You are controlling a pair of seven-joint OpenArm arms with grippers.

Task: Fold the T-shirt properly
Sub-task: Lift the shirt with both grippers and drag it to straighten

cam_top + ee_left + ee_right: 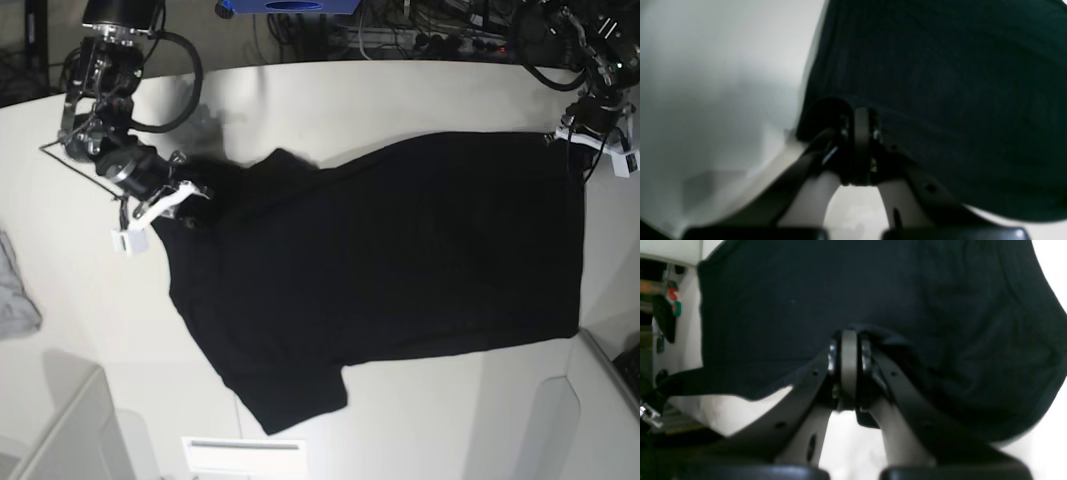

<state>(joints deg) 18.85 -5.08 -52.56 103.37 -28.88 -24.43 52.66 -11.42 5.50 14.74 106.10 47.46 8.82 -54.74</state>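
The black T-shirt (400,260) lies spread on the white table (420,95), plain side up, its hem to the right and one sleeve toward the front. In the base view my right gripper (186,194) is at the shirt's far left end, near the shoulder, shut on a bunch of its cloth. The right wrist view shows the same pinch: gripper (848,336), T-shirt (773,306). My left gripper (572,140) is shut on the far right hem corner. In the left wrist view the gripper (862,115) pinches the T-shirt (940,83) at its edge.
A small grey cloth (14,290) lies at the table's left edge. A white label sheet (243,455) sits at the front edge. A blue object (290,5) and cables are behind the table. Grey panels stand at the front corners.
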